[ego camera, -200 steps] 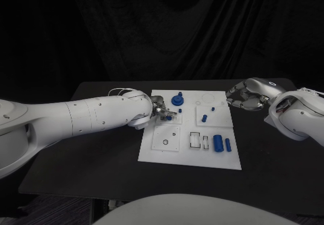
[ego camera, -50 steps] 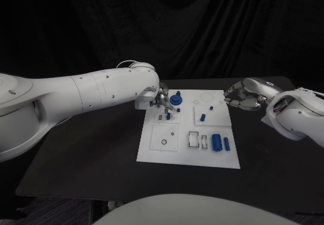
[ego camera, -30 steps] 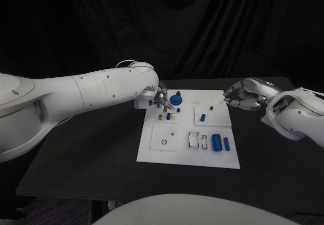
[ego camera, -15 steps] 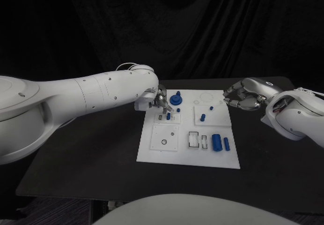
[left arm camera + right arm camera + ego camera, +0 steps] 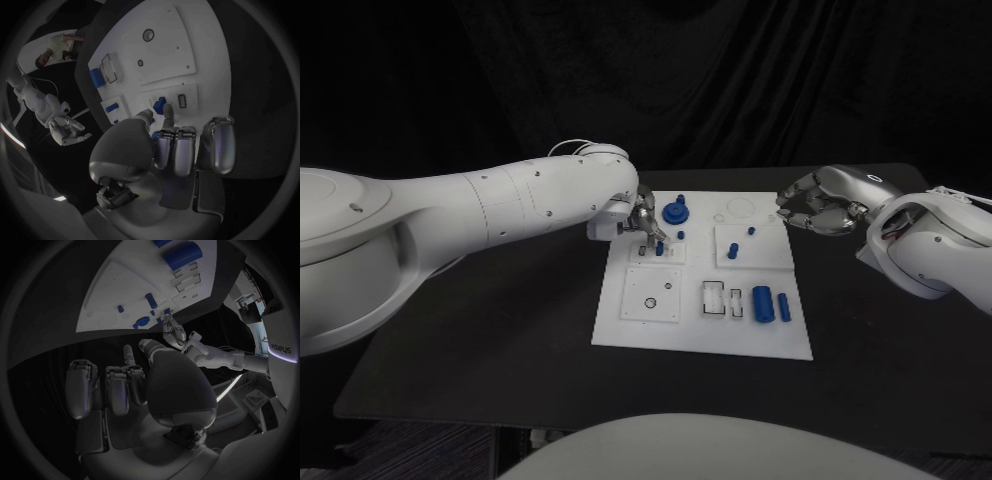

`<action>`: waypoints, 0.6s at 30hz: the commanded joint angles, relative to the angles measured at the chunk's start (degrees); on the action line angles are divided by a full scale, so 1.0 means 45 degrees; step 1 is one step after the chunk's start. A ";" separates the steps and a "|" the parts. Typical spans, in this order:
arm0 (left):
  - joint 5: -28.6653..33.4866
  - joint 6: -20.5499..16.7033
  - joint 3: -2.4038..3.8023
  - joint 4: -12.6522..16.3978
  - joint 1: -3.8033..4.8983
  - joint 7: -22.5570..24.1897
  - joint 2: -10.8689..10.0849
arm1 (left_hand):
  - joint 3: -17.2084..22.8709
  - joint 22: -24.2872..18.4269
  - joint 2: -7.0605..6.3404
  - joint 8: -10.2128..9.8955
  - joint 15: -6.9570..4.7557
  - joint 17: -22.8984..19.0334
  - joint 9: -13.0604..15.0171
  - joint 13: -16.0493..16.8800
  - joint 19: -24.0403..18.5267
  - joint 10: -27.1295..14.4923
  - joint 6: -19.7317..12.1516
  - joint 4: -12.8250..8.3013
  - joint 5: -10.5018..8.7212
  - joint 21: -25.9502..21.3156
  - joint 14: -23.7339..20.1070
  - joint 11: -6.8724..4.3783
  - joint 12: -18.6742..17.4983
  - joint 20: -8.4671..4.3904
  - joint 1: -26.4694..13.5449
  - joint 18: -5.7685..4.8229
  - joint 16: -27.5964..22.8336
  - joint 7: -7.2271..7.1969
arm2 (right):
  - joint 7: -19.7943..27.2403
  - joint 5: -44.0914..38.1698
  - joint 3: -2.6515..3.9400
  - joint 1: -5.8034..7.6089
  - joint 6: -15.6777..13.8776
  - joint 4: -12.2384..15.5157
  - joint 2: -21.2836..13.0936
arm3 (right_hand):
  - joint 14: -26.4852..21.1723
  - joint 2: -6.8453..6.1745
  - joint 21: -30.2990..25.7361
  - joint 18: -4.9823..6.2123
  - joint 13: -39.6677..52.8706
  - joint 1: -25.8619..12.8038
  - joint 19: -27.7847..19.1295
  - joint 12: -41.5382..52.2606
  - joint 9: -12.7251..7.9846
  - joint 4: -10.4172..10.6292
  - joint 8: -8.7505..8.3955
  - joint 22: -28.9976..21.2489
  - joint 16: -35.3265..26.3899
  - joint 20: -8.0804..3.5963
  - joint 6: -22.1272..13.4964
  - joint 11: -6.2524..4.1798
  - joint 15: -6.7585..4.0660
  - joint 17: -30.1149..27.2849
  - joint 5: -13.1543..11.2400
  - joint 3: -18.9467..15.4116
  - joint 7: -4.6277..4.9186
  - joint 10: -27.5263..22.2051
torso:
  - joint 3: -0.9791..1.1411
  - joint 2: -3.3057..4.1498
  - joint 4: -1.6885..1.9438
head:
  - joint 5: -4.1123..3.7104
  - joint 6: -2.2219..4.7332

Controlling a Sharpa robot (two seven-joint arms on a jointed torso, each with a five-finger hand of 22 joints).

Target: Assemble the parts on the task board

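White task board [image 5: 704,335] lies mid-tabletop; the left robot hand [image 5: 640,219] pinches a small blue part [image 5: 160,105] above its far-left socket block. The right robot hand [image 5: 819,207] hovers clenched, grasping nothing. A tilted insertion could jam or drop the part.

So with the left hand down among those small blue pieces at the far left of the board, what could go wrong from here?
1. The left hand has its fingertips at a small blue peg on the task board; whether it holds the peg is unclear, so the peg might slip or tip.
2. The blue knob stands just beside that hand and could get knocked.
3. The right hand, fingers curled, hangs by the board's far right edge, away from the work.
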 commanded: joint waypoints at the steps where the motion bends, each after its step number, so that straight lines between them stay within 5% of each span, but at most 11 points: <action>1: 0.0057 0.0139 0.0011 -0.0038 -0.0042 0.0254 0.0052 | 0.0055 0.2233 0.0079 -0.0074 0.0072 0.3352 -0.0016 0.3351 -0.0045 0.1307 -0.0110 -0.0003 0.0082 -0.0056 0.1324 0.0088 0.0044 0.0016 0.0029 0.0110 0.0033 0.0007 | -0.0082 -0.0030 0.0010 -0.0026 -0.0119 0.0001 0.0006 | 0.1367 0.0116 -0.0043 0.0137 0.1590 0.0005 0.0356 -0.0030 -0.0013 0.0023 -0.0061 0.2772 0.0038 0.0071 0.0075 0.0062 0.0083 0.3355 0.0056 0.0067 -0.0029 0.0124 | 0.0002 -0.0002 -0.0005 | 0.0015 0.0001; 5: 0.0057 0.0170 0.0011 -0.0064 -0.0068 0.0279 0.0072 | 0.0083 0.2228 0.0086 -0.0121 0.0078 0.3352 -0.0066 0.3351 -0.0060 0.1307 -0.0106 -0.0011 0.0164 -0.0084 0.1324 0.0093 0.0044 0.0021 0.0060 0.0116 0.0033 0.0011 | -0.0089 -0.0030 0.0010 -0.0026 -0.0110 0.0000 0.0012 | 0.1367 0.0116 -0.0043 0.0137 0.1590 0.0005 0.0356 -0.0030 -0.0013 0.0023 -0.0061 0.2772 0.0038 0.0071 0.0075 0.0062 0.0083 0.3355 0.0056 0.0067 -0.0029 0.0124 | -0.0001 -0.0002 -0.0017 | 0.0043 0.0001; 18: 0.0057 0.0195 0.0011 -0.0198 -0.0132 0.0437 0.0137 | 0.0511 0.2254 -0.0045 -0.0517 0.0095 0.3352 -0.0537 0.3351 -0.0123 0.1307 0.0024 -0.0143 0.1650 -0.0216 0.1324 0.0102 0.0044 0.0042 0.0432 0.0138 0.0033 0.0014 | -0.0140 -0.0030 0.0010 -0.0026 -0.0067 -0.0014 0.0039 | 0.1367 0.0118 -0.0072 0.0144 0.1552 0.0030 0.0342 -0.0056 -0.0029 -0.0009 -0.0074 0.2762 0.0038 0.0067 0.0090 0.0059 0.0079 0.3355 0.0059 0.0091 -0.0030 0.0104 | 0.0008 -0.0007 -0.0001 | 0.0036 0.0001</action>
